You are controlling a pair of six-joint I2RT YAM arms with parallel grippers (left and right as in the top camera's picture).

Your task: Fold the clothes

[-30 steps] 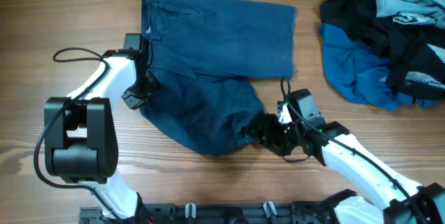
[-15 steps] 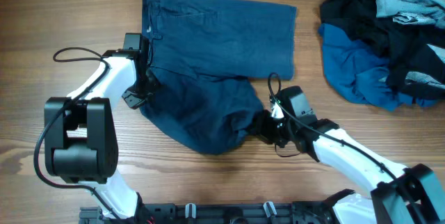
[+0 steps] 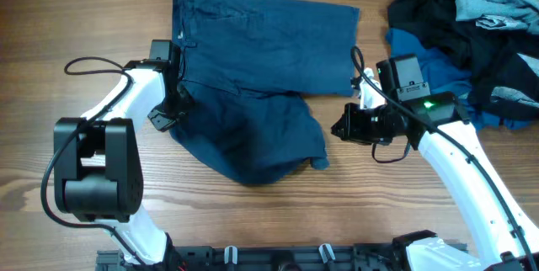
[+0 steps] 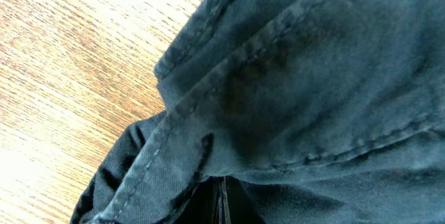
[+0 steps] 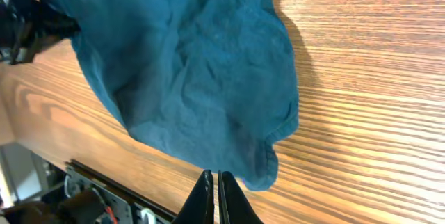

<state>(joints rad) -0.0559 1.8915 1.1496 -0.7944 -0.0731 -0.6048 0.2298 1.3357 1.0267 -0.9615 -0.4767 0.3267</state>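
Note:
The dark navy shorts [image 3: 269,44] lie on the table, one leg flat at the back and the other leg [image 3: 248,140] bunched in front of it. My left gripper [image 3: 173,109] is at the shorts' left edge by the waistband. In the left wrist view, navy fabric [image 4: 292,78] fills most of the frame and gathers at my closed left gripper [image 4: 221,200], which is shut on it. My right gripper [image 3: 336,129] hovers right of the front leg, shut and empty. In the right wrist view, that gripper [image 5: 213,182] is just short of the leg's hem corner [image 5: 268,168].
A heap of other clothes [image 3: 472,44], mid-blue, black and pale denim, lies at the back right, close behind my right arm [image 3: 455,149]. Bare wood table [image 3: 362,212] shows around the shorts. A black rail [image 3: 278,258] runs along the front edge.
My right gripper has let go of the front leg's hem, shut, and drawn back to the right and away from the shorts. The hem stays on the table. The left arm has not moved.

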